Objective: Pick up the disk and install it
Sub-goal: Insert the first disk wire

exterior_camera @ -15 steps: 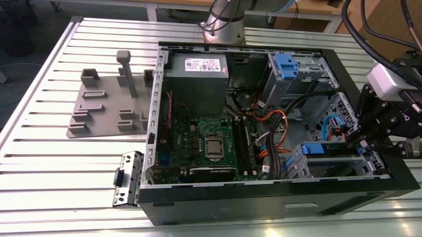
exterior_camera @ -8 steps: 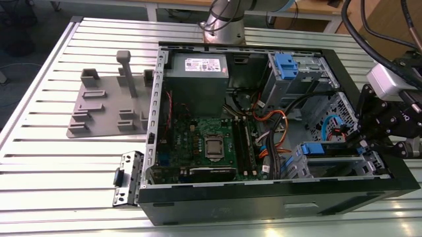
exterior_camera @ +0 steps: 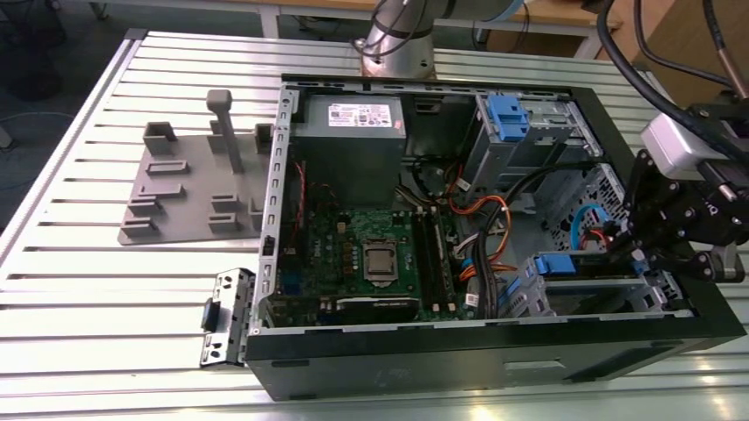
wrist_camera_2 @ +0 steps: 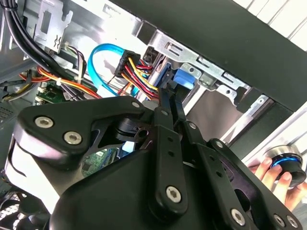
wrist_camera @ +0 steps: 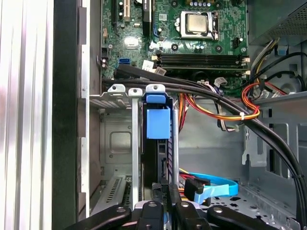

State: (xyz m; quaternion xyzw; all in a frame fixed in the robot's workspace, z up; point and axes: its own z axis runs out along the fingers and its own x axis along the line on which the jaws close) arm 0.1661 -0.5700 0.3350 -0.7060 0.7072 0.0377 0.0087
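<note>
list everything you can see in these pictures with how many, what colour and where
Computer case: one, black, open on the slatted table.
Motherboard: one, green, on the case floor.
Power supply box: one, grey, far inside corner.
Disk: one, blue-railed, standing in the drive bay at the gripper.
Slotted stand: one, grey, exterior view's left of the case.
Person's hand: one, on a knob outside the case.
Gripper: one, black, at the disk.

The disk point(wrist_camera: 157, 125), blue-railed, stands on edge inside the case's drive cage point(wrist_camera: 115, 139).
</note>
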